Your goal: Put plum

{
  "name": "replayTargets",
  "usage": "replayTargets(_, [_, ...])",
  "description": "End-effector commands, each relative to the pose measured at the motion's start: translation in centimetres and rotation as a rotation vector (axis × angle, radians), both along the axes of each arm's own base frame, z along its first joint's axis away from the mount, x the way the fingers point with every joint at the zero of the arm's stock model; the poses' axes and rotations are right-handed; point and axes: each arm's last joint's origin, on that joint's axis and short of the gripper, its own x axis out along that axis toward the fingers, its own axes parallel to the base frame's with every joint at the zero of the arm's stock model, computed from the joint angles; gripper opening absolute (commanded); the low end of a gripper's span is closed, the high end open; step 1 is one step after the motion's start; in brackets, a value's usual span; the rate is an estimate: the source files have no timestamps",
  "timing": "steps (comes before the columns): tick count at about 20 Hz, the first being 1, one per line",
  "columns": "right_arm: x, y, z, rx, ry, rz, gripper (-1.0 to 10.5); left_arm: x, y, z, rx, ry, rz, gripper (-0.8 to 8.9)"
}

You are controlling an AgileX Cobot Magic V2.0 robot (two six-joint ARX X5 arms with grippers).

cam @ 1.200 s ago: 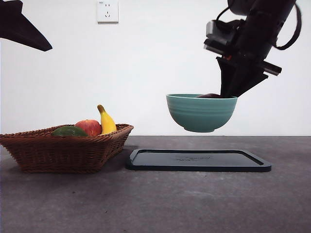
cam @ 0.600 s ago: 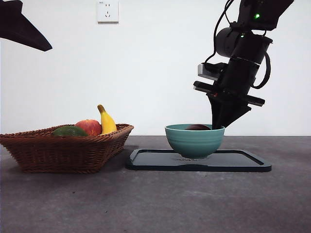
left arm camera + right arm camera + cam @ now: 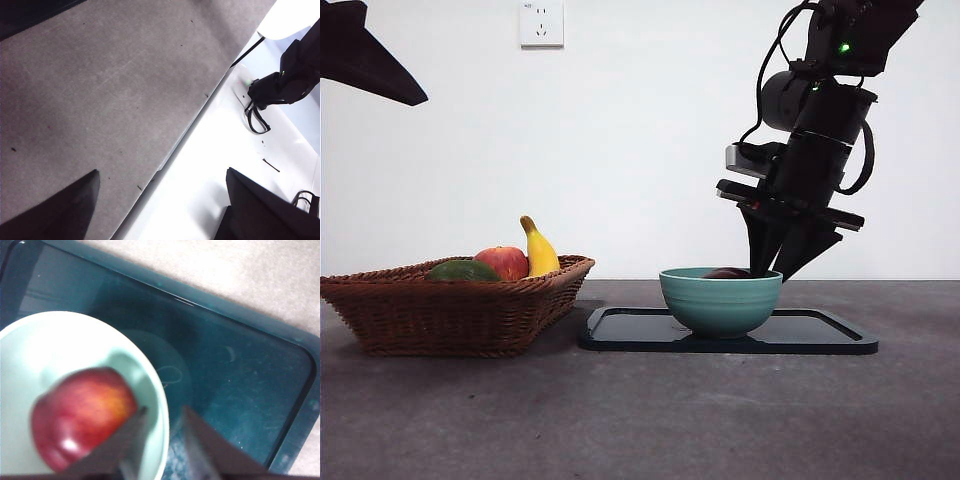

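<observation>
The plum point(image 3: 82, 412), glossy dark red-maroon, lies in a teal bowl point(image 3: 720, 300); only its dark top point(image 3: 728, 272) shows over the rim in the front view. The bowl stands on the black tray point(image 3: 820, 335). My right gripper point(image 3: 770, 272) reaches down at the bowl's right rim, jaws spread, one inside and one outside. In the right wrist view the jaws point(image 3: 164, 410) straddle the rim of the bowl point(image 3: 30, 340) with a gap, over the tray point(image 3: 225, 365). My left gripper point(image 3: 161, 172) is open and empty, high at the left point(image 3: 360, 50).
A wicker basket point(image 3: 450, 310) stands at the left with a red apple point(image 3: 502, 262), a banana point(image 3: 540, 250) and a dark green fruit point(image 3: 462, 270). Grey table runs along the front. A wall socket point(image 3: 541, 22) is on the white wall.
My right gripper brought the bowl with the plum down from the air onto the tray. Its jaws then spread apart at the rim. The left arm has not moved.
</observation>
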Motion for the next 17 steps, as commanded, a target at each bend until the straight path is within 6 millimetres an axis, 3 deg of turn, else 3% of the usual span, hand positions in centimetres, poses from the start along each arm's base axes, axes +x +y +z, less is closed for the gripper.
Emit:
replayTargets(1, [0.2, 0.2, 1.6, 0.019, -0.044, -0.006, 1.5, 0.1, -0.2, 0.2, -0.004, -0.022, -0.019, 4.05])
replayTargets(4, [-1.1, -0.1, 5.6, 0.041, -0.118, -0.004, 1.5, 0.2, -0.2, 0.2, -0.007, -0.027, -0.019, 4.04])
replayTargets(8, [-5.7, -1.4, 11.6, 0.066, -0.169, 0.038, 1.5, 0.3, -0.3, 0.3, -0.015, -0.044, -0.019, 4.04])
replayTargets(11, [-9.4, -2.5, 14.6, 0.083, -0.228, 0.055, 1.5, 0.3, -0.3, 0.3, -0.015, -0.044, -0.019, 4.04])
replayTargets(13, [-11.8, -3.2, 15.3, 0.116, -0.247, 0.071, 1.5, 0.3, -0.3, 0.3, -0.016, -0.046, -0.019, 4.04])
replayTargets(17, [-16.8, -4.6, 14.1, 0.138, -0.265, 0.083, 1.5, 0.4, -0.3, 0.4, -0.024, -0.063, -0.019, 4.04])
